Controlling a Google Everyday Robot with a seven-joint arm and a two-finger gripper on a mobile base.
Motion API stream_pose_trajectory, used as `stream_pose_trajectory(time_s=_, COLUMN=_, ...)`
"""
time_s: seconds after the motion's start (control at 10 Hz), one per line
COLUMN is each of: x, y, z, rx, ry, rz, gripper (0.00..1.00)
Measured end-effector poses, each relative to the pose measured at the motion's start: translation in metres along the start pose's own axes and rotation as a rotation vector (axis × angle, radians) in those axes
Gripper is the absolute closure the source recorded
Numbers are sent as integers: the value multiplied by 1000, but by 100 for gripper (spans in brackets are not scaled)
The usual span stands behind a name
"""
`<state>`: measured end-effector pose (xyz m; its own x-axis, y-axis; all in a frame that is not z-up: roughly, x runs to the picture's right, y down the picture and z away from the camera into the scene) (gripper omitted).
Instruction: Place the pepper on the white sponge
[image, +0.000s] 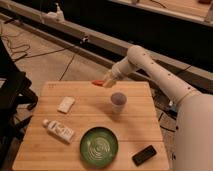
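The small orange-red pepper (97, 83) is held in the air over the table's far edge, sticking out to the left of my gripper (106, 82), which is shut on it. The white sponge (65, 104) lies flat on the wooden table (140, 127), to the left of and nearer than the gripper, apart from it. My white arm (160, 80) reaches in from the right.
A white cup (118, 102) stands just below the gripper. A white labelled tube (58, 130) lies front left, a green plate (99, 146) front centre, and a black phone-like slab (144, 155) front right. A black chair (10, 95) stands to the left.
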<state>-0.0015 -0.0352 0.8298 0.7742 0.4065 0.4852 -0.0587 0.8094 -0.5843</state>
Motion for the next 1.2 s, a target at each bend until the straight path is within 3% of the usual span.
stream_pose_trajectory(time_s=0.4, x=-26, y=7, z=59, rx=-87, ry=2, rz=-32, gripper=100)
stream_pose_trajectory(time_s=0.7, x=-35, y=8, z=97, rx=-131, ry=20, rz=-28, gripper=100)
stream_pose_trajectory(time_s=1.0, x=-35, y=5, z=127, rx=-126, ry=38, rz=8, gripper=100)
stream_pose_trajectory(time_s=1.2, x=-35, y=5, z=128, rx=-125, ry=41, rz=6, gripper=100)
